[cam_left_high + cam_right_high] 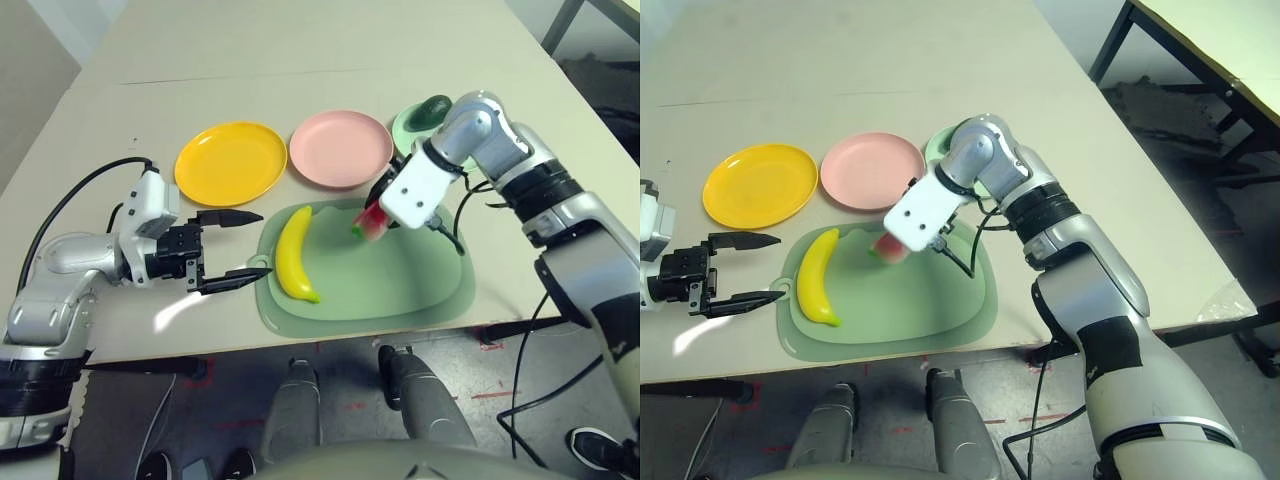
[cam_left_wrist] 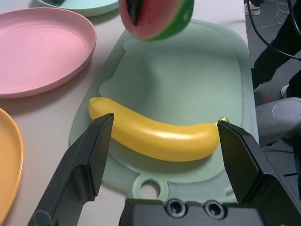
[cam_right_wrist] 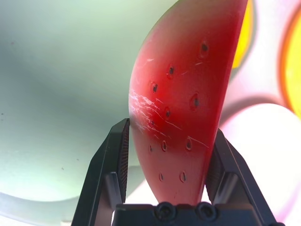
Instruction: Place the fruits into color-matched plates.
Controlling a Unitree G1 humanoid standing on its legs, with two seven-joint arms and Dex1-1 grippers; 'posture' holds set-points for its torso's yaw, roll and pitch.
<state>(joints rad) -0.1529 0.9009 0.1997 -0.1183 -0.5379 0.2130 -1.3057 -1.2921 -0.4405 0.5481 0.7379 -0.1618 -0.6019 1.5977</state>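
Beige tabletop is seen from above. A watermelon wedge is pinched in the right gripper, raised above the mat; the pink plate lies just beyond, nearer this arm. The left gripper is held wide open, empty, facing the banana side-on. No writing is legible.

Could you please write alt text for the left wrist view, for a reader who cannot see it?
A yellow banana lies on a pale green mat, seen between the open left end effector's two black fingers. Beyond it a watermelon wedge hangs above the mat. A pink plate sits beside the mat, with the edge of a yellow plate nearer.
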